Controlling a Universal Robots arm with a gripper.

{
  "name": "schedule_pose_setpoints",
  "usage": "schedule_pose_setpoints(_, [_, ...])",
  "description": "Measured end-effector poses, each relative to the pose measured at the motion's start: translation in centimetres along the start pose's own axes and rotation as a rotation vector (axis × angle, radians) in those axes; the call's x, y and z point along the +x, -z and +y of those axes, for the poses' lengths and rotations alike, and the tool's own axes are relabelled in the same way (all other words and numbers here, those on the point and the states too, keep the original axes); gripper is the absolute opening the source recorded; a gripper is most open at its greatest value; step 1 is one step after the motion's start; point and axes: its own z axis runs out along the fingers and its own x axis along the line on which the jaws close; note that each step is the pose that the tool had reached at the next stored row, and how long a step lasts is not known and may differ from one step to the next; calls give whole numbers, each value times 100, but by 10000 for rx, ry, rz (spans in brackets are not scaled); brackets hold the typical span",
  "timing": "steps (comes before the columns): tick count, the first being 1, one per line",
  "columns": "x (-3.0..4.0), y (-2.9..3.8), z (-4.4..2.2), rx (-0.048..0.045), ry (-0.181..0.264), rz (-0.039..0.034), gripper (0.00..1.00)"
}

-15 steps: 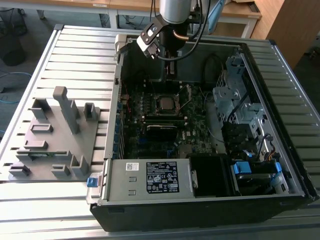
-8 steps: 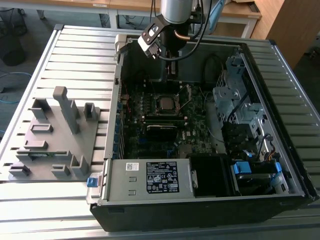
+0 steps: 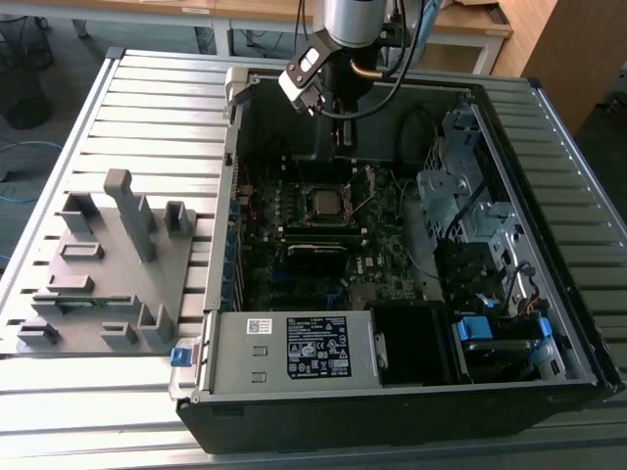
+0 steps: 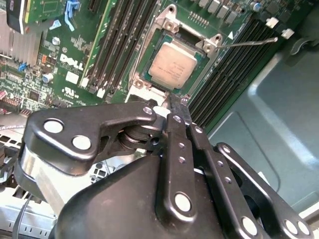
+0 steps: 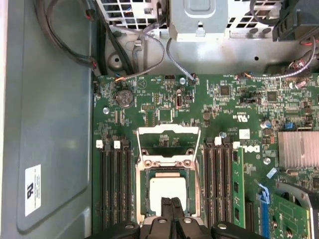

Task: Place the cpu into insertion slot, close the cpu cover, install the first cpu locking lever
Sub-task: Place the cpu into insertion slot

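The cpu [image 5: 168, 195] lies flat in the insertion slot [image 5: 143, 191] on the green motherboard, its dull silver top showing in both wrist views [image 4: 172, 65] and in the exterior view [image 3: 327, 204]. The cpu cover [image 5: 169, 129], a thin silvery frame, is swung open away from the slot. A thin wire locking lever [image 4: 246, 42] sticks out unlatched beside the socket. My gripper [image 5: 172, 205] hangs above the near edge of the slot, shut with nothing between its fingers. In the exterior view the gripper [image 3: 340, 137] is over the back of the open case.
Black memory slots [image 5: 114, 184] flank the socket on both sides. Metal drive cages [image 3: 460, 186] and cables fill the case at the exterior view's right. A power supply box [image 3: 294, 348] sits at the case's front. A grey fixture tray [image 3: 98, 264] rests on the table at the exterior view's left.
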Motion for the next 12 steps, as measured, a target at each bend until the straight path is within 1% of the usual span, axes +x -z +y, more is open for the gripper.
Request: schedule_pose_setpoints(12, [7, -9, 205, 0, 0, 0, 10])
